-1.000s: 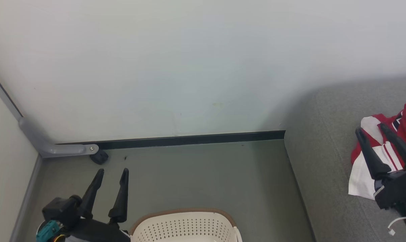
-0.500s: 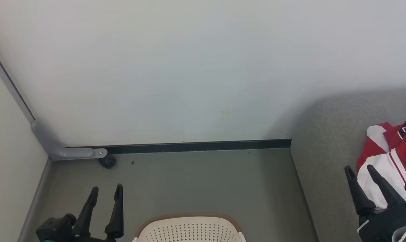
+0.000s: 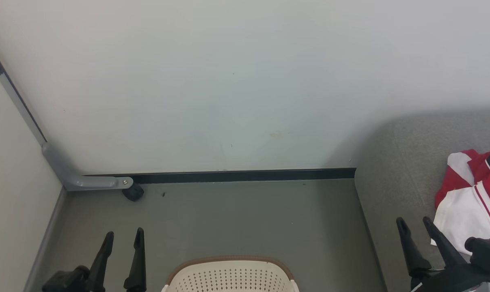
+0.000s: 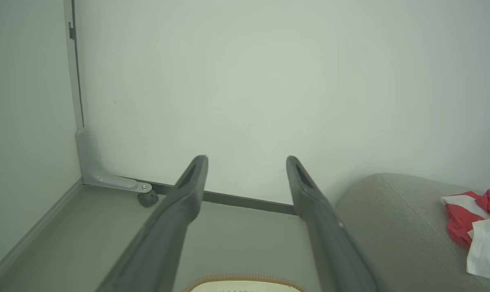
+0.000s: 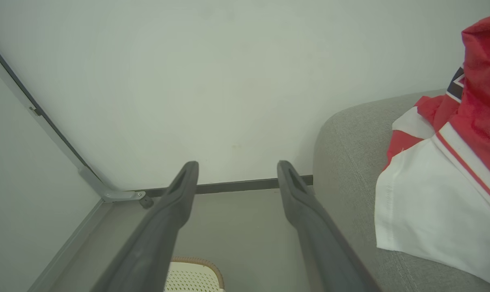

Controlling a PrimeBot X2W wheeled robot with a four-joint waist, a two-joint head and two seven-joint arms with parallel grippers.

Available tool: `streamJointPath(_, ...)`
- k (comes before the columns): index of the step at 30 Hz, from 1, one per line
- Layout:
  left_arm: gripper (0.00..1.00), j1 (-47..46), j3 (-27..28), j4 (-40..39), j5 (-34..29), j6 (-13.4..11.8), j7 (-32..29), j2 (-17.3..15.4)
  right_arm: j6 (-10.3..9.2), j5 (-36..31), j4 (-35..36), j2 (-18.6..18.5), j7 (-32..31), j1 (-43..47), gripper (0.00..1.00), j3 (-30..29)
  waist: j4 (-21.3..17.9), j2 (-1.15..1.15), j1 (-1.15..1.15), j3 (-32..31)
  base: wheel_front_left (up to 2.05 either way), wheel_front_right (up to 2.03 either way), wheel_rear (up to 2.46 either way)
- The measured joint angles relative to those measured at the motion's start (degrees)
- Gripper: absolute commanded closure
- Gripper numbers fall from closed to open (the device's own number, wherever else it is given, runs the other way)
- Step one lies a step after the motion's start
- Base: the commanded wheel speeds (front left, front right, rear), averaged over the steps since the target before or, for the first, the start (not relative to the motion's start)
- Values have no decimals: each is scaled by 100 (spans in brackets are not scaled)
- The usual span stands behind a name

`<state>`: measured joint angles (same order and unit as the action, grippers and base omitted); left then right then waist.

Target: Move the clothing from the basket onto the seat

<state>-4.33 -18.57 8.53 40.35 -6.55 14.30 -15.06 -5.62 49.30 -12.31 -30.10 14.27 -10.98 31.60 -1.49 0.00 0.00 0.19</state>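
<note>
1. Where the wall meets the floor at the right, the grey seat [image 3: 391, 202] carries the red-and-white clothing [image 3: 468, 207], heaped on it.
2. The cream basket [image 3: 230, 278] stands on the floor, left of the seat.
3. The left gripper [image 3: 124, 232] and right gripper [image 3: 413, 220] both gape, holding nothing.

No word, label, brand or number can be read anywhere. The red and white clothing [image 5: 478, 117] lying on the seat [image 5: 350, 162] carries a small black-and-white print [image 5: 456, 86] at a fold. So little of it shows that no letter or digit can be made out.
</note>
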Motion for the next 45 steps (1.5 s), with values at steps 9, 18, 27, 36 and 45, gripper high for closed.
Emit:
streamJointPath(9, 0, 19, 81, 46, -275, -4, 0, 88, 60, -592, -118, 274, 0, -3, 0, 10, 15, 0, 0, 31, 0, 0, 0)
streamJointPath(18, 0, 18, 152, 119, -476, -7, 0, 156, 159, -910, -164, 386, 0, -20, 0, -183, 26, 0, 0, 41, 0, 0, 0)
streamJointPath(27, 0, 18, 216, 138, -548, -8, 0, 215, 288, -1062, -241, 515, 0, -18, 0, -394, 25, 0, 0, 46, 0, 0, 0)
streamJointPath(36, 0, 18, 297, 164, -576, -8, 0, 268, 423, -1265, -294, 664, 0, -13, 0, -572, 15, 0, 0, 44, 0, 0, 0)
streamJointPath(45, 100, 20, 301, 209, -605, 48, -1, 302, 524, -1403, -315, 777, -4, 15, 100, -734, 2, 0, 0, 36, 0, 0, 0)
